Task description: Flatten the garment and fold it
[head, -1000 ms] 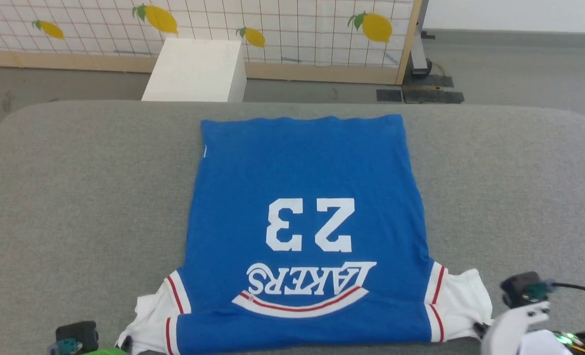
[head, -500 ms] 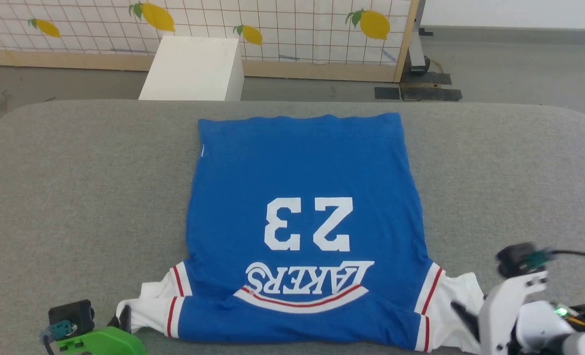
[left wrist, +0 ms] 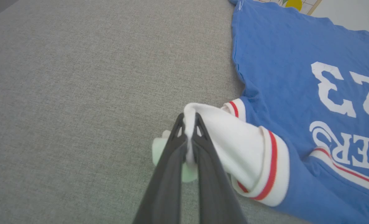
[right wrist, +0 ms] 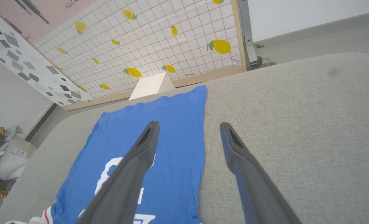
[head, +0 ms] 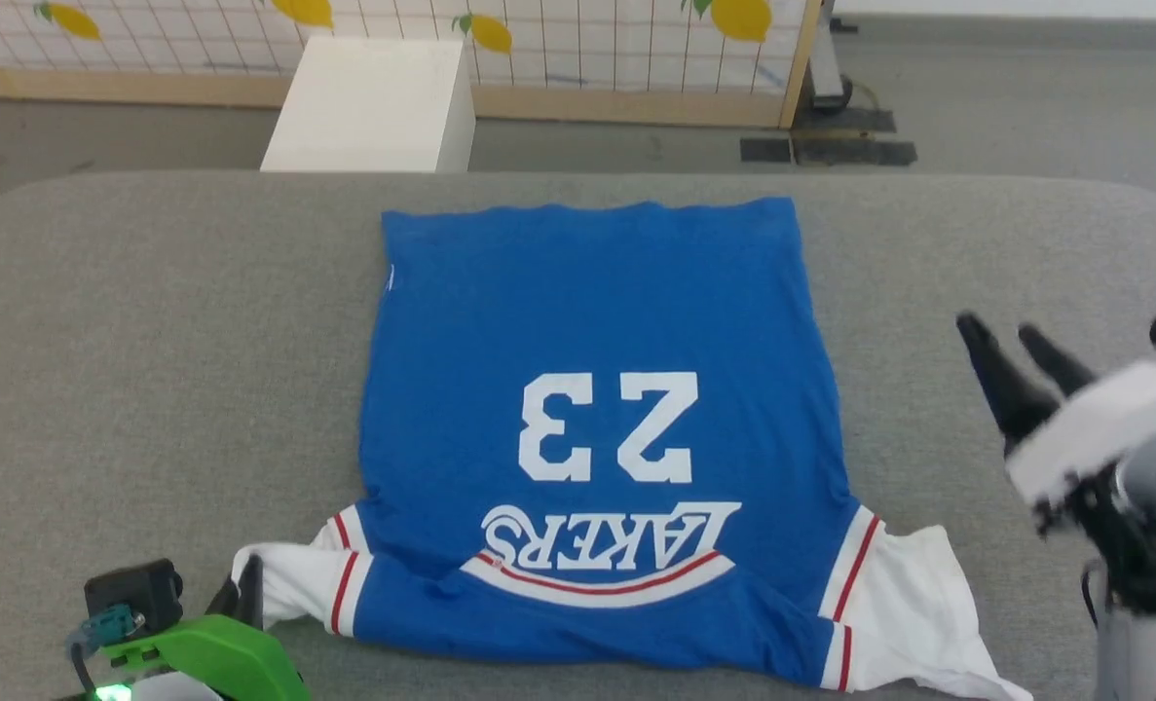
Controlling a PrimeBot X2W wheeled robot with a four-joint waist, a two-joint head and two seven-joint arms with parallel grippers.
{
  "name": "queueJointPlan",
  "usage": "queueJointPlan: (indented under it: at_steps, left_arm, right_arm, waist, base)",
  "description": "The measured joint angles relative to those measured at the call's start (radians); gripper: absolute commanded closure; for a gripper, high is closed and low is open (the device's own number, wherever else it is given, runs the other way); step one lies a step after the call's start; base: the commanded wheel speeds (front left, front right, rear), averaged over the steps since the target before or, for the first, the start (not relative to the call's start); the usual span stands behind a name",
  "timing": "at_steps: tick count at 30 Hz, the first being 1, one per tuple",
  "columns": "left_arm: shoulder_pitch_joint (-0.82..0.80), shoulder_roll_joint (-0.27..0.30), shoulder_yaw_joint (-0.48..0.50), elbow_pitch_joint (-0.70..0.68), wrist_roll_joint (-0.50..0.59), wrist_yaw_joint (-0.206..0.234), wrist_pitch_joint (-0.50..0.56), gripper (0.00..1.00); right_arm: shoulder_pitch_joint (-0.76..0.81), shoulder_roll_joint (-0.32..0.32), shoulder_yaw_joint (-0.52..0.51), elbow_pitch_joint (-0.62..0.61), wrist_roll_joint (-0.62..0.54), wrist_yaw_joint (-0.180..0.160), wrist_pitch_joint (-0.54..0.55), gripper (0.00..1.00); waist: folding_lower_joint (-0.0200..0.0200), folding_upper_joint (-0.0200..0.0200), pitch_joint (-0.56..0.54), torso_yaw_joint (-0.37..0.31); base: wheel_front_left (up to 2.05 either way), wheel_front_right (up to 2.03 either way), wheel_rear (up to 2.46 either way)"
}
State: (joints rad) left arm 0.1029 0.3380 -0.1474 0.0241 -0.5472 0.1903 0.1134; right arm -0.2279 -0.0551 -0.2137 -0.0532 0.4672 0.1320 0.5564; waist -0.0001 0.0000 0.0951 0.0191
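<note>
My left end effector (left wrist: 189,119) clamps a sleeve of the garment (head: 597,312); my right end effector (head: 998,329) hangs apart, so a one-sided pull may skew it.

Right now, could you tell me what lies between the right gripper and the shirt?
Bare grey padding separates the right gripper from the shirt in the head view.

Royal-blue garment (head: 597,321) with white sleeves, red stripes, on a grey surface (head: 149,321).

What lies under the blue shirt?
The shirt rests on the grey cushion, which shows around it. Anything directly beneath the cloth is covered and cannot be seen.
</note>
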Motion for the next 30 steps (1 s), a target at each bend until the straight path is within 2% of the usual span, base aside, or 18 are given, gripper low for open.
queueJointPlan:
  at_steps: [2,8,12,16,24,30]
  left_arm:
    - [-0.006,0.003,-0.001,-0.022,0.0,0.0,0.006,1.0]
    - [-0.05,0.002,-0.006,-0.118,-0.011,-0.001,0.01,1.0]
    - [-0.07,-0.007,-0.012,-0.181,-0.044,-0.015,0.018,1.0]
    - [-0.101,-0.008,-0.022,-0.234,-0.049,-0.023,0.026,1.0]
    - [-0.129,0.0,-0.048,-0.312,-0.031,-0.026,0.037,1.0]
    - [-0.144,0.002,-0.063,-0.33,-0.025,-0.026,0.04,1.0]
  right_arm:
    - [-0.083,0.001,0.005,0.062,-0.02,0.0,-0.023,0.0]
    - [-0.376,0.004,0.026,0.268,-0.212,0.0,-0.018,0.0]
    - [-0.567,0.004,0.011,0.405,-0.345,0.0,0.055,0.0]
    - [-0.713,0.002,-0.015,0.514,-0.508,0.0,0.173,0.0]
    - [-0.863,-0.001,-0.019,0.606,-0.752,0.0,0.335,0.0]
    - [-0.889,-0.011,-0.015,0.633,-0.838,0.0,0.358,0.0]
  waist:
    - [0.0,0.0,0.022,0.005]
    - [0.0001,0.0,0.109,0.026]
    - [0.0002,0.0,0.18,0.048]
    - [0.0002,0.0,0.254,0.076]
    - [0.0003,0.0,0.393,0.135]
    - [0.0003,0.0,0.474,0.177]
  base:
    - [0.0,0.0,0.0]
    - [0.0,0.0,0.0]
    - [0.0,0.0,0.0]
    - [0.0,0.0,0.0]
    - [0.0,0.0,0.0]
    - [0.0,0.0,0.0]
